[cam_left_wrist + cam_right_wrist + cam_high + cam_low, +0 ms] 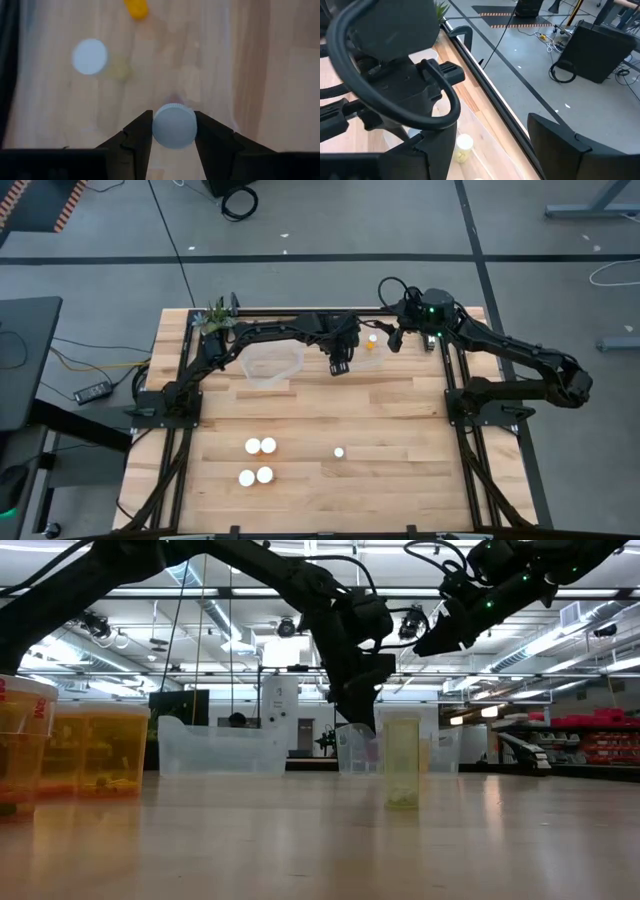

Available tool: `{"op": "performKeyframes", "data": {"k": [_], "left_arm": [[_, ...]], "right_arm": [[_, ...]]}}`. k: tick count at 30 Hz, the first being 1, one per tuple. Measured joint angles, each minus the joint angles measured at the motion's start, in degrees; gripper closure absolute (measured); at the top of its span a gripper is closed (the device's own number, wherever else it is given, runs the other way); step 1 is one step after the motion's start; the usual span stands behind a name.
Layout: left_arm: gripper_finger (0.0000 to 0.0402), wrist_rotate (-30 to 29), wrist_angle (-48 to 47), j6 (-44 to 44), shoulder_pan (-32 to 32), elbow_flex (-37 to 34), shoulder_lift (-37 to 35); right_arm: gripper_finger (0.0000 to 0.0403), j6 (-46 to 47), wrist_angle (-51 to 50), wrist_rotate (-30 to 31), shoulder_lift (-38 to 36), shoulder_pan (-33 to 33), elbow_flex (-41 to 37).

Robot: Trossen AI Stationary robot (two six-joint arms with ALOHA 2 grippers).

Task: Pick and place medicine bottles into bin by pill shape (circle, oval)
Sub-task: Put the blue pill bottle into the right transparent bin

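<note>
My left gripper [338, 366] hangs over a small clear bin [372, 352] at the table's far side and is shut on a white-capped medicine bottle [174, 126]. Below it in the left wrist view are another white-capped bottle [90, 56] and an orange thing [136, 9]. My right gripper [395, 337] is open and empty just right of that bin, above the table [490, 160]. Several white-capped bottles [258, 460] stand on their bases near the table's front, and one narrower bottle [339, 452] stands alone to their right. My left gripper pinches the bottle's round white cap [159, 131] between its two fingers, one on each side. The fingers point down from above. The bottle hangs below them with its cap up; its body is hidden under the cap.
A larger clear bin [272, 365] stands left of the small one. A small green potted plant [215, 315] sits at the far left corner. Dark frame rails [455, 395] run along both sides of the table. In the low view, orange bottles [100, 750] stand at the left.
</note>
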Motion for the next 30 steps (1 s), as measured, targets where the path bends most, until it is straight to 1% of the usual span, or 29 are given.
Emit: {"op": "performKeyframes", "data": {"k": [2, 6, 10, 15, 23, 30], "left_arm": [[0.0259, 1.17, -0.39, 0.01, 0.05, 0.0, 0.0], [0.0268, 1.2, -0.07, 1.71, 0.11, 0.0, 0.0], [0.0261, 1.21, 0.29, 2.06, 0.11, 0.0, 0.0], [0.0253, 1.25, -0.82, 4.69, 0.08, 0.0, 0.0], [0.0264, 1.25, -1.3, 7.42, 0.11, 0.0, 0.0], [0.0248, 1.25, -1.39, 7.54, 0.09, 0.0, 0.0]], "right_arm": [[0.0152, 0.2, 0.0, -0.46, 0.0, 0.0, -0.04], [0.0152, 0.44, 0.04, -1.11, 0.0, 0.0, -0.04], [0.0152, 0.59, 0.06, -1.86, 0.02, 0.0, -0.04], [0.0152, 0.63, 0.04, -1.91, 0.03, 0.0, -0.04], [0.0152, 0.63, 0.04, -1.92, 0.04, 0.0, -0.04], [0.0152, 0.63, 0.06, -1.92, 0.04, 0.0, -0.04]]}}
